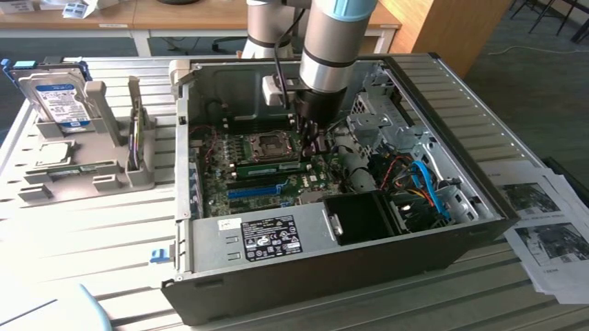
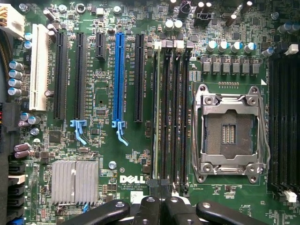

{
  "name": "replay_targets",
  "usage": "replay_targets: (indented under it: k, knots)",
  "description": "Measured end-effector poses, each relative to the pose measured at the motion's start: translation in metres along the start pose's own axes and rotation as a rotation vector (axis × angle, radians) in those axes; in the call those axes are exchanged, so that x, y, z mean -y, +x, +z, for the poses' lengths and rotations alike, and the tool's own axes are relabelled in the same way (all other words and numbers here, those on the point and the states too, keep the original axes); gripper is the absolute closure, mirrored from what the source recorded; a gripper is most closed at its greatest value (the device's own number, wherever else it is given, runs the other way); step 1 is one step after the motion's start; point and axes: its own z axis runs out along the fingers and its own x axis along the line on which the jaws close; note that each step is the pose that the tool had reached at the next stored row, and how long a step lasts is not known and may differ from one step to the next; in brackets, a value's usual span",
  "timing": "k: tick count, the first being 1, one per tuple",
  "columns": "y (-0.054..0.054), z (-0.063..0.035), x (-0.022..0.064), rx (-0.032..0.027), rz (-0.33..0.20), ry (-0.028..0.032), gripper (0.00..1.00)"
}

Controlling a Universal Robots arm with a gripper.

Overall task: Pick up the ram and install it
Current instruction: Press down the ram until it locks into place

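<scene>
The ram [image 1: 269, 166] is a thin green strip standing in a black slot of the motherboard [image 1: 292, 183], just beside the CPU socket [image 1: 272, 143]. In the wrist view the ram [image 2: 156, 117] is seen edge-on in the memory slot nearest the long blue slot [image 2: 118, 70]. My gripper [image 1: 310, 143] reaches down into the open case over the ram's end at the exterior view's right. Its black fingers are shut together, and the gripper [image 2: 159, 186] sits right at the end of the ram's top edge. Whether the tips touch the ram I cannot tell.
The open PC case [image 1: 276, 238] walls in the work area, with a drive cage and blue cables [image 1: 425, 183] on the exterior view's right. A grey holder [image 1: 83, 181] with a hard drive [image 1: 57, 103] stands outside, on the left. Papers [image 1: 545, 221] lie at the right.
</scene>
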Motion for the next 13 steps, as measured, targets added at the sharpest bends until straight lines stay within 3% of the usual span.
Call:
replay_targets:
  k: [13]
  knots:
    - [0.0,0.0011,0.0,-0.0001,0.0,0.0,0.91]
